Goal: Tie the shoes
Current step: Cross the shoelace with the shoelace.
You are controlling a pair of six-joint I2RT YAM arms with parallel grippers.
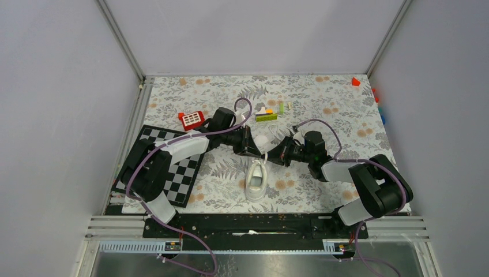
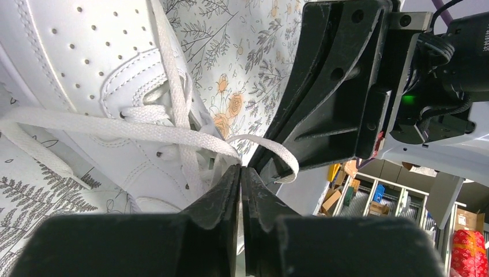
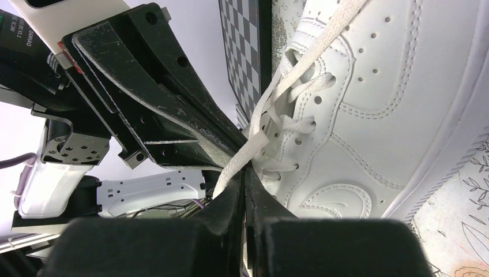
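We are looking at a single white sneaker (image 1: 256,180) that is sitting on the floral-covered desk (image 1: 323,104), close to the near edge and roughly midway between the two arm bases. Both arms are reaching inward over the far end of the shoe, and their tips are meeting almost nose to nose just above it.

From the left wrist view, the left end effector (image 2: 241,173) is pressing its jaws together with only a hairline slit between them. A flat white lace (image 2: 115,124) is curving loosely across the shoe into those tips, where it is being pinched. A short loop of it is curling out on the far side, just in front of the other arm's black fingers.

From the right wrist view, the right end effector (image 3: 244,176) is holding its jaws fully closed. A second strand (image 3: 271,109) is coming down from the lacing, passing right at the fingertips and trailing along the side of one finger. We are not able to tell whether it is being clamped or is only lying against the finger.

Elsewhere, a chessboard mat (image 1: 184,173) is lying under the left arm, a red toy (image 1: 191,119) is sitting just beyond it, a cluster of small coloured blocks (image 1: 266,115) is resting farther back, and a red block (image 1: 356,81) is sitting in the far right corner.
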